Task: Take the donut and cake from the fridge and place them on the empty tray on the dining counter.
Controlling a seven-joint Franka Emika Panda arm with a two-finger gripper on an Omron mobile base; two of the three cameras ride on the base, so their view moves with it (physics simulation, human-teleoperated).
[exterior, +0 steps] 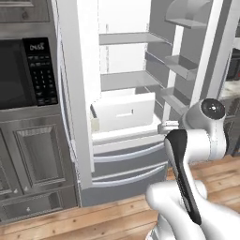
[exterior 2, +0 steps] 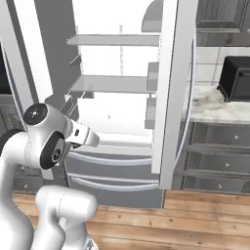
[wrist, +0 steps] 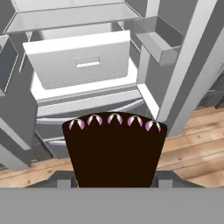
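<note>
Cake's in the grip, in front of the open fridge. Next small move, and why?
Probably pull the gripper straight back from the fridge, keeping it level. The cake sits in its grip, already outside the shelves, and an open door stands close beside it, so clear that before turning away.

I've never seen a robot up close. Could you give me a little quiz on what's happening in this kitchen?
1. True or false: the fridge has its upper doors shut.
2. What sits between the jaws in the hand view? A) a donut B) a dark brown cake slice with pink dots along its edge C) a bottle
3. Fill in: in the left base view, the black-panelled appliance built in left of the fridge is a ____.

Key: 1 false, the doors stand open on white shelves and a drawer. 2 B. 3 microwave.
</note>
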